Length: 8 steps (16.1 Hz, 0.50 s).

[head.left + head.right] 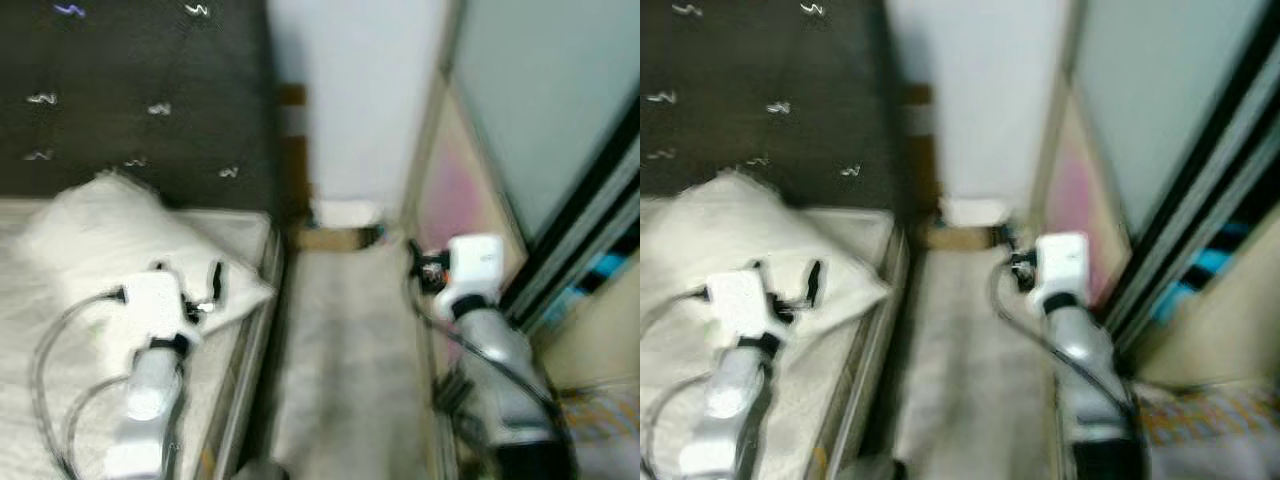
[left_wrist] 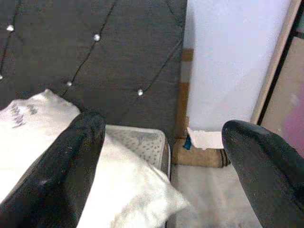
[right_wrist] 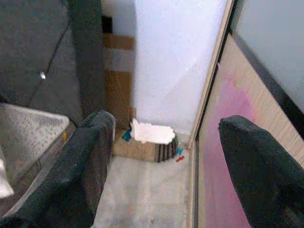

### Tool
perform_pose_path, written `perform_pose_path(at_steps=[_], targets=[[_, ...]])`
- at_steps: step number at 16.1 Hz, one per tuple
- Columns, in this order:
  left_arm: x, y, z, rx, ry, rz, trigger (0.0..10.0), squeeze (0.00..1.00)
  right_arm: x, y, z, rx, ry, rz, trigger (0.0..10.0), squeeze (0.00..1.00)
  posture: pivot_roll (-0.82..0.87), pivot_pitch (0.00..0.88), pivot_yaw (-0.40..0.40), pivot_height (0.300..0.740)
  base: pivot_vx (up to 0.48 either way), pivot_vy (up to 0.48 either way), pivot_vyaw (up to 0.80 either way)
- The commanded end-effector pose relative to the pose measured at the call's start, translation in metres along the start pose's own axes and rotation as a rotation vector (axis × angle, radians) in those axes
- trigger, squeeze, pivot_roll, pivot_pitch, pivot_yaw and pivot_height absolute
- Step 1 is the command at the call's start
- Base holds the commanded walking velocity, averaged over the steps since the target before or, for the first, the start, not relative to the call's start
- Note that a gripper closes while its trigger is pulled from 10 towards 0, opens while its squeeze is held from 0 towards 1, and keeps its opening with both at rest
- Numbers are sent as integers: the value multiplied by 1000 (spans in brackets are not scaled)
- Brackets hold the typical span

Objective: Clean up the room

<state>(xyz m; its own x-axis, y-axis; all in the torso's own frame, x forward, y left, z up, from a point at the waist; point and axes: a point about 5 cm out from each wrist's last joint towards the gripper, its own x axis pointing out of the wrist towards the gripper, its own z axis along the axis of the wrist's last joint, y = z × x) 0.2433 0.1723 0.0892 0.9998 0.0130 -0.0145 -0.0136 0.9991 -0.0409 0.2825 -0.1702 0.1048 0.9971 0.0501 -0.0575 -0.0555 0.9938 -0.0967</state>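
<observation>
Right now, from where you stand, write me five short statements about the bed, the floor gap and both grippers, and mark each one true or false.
1. The white pillow lies on the pale mattress against the dark tufted headboard. True.
2. The left gripper is shut on the pillow. False: its fingers stand wide apart, holding nothing.
3. A small brown box with white paper on top sits on the floor against the white wall. True.
4. The right gripper carries the box. False: it is open, and the box lies well beyond it.
5. The headboard is plain white fabric. False: it is dark grey with shiny buttons.
</observation>
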Motion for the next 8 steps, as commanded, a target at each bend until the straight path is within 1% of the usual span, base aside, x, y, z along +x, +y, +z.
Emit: perform_pose_path(at_steps=[1, 4, 6, 8], targets=[[3, 6, 4, 10, -14, 22, 10000, 0, 3, 4, 4, 5, -20, 9, 10000, 0, 109, 0, -18, 740, 0, 0, 800], [8, 8, 7, 37, -26, 29, 10000, 0, 8, 13, 8, 16, -38, 27, 10000, 0, 113, 0, -13, 740, 0, 0, 800], [9, 6, 7, 39, -24, 29, 10000, 0, 9, 17, 9, 18, -45, 37, 10000, 0, 112, 0, -12, 740, 0, 0, 800], [8, 5, 4, 6, 9, 50, 10000, 0, 9, 17, 8, 18, -45, 37, 10000, 0, 110, 0, -11, 740, 0, 0, 800]])
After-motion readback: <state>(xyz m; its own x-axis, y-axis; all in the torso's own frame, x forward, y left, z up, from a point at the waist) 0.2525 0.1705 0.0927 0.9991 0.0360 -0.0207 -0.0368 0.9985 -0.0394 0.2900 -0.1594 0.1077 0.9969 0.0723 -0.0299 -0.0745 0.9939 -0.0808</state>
